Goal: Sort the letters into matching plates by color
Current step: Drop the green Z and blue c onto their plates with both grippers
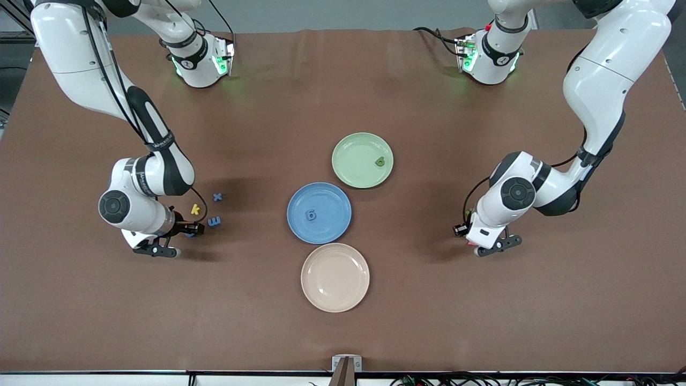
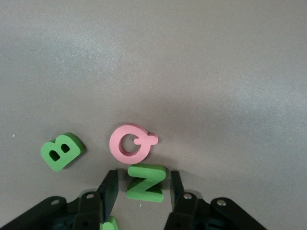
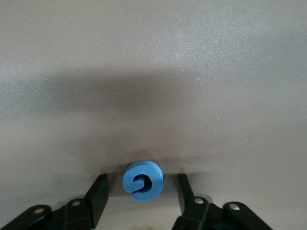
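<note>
My left jaws [image 2: 141, 189] sit loose around the green N [image 2: 146, 182], my right jaws [image 3: 141, 191] loose around the blue G [image 3: 142, 180]; next I squeeze and lift

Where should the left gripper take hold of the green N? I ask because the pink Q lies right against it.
Come straight down from above. The green N lies flat on the table between the left gripper's fingers, so close them on the ends of its two outer strokes. That probably keeps the fingers off the pink Q, which sits along one of the N's outer strokes, not at those ends.
</note>
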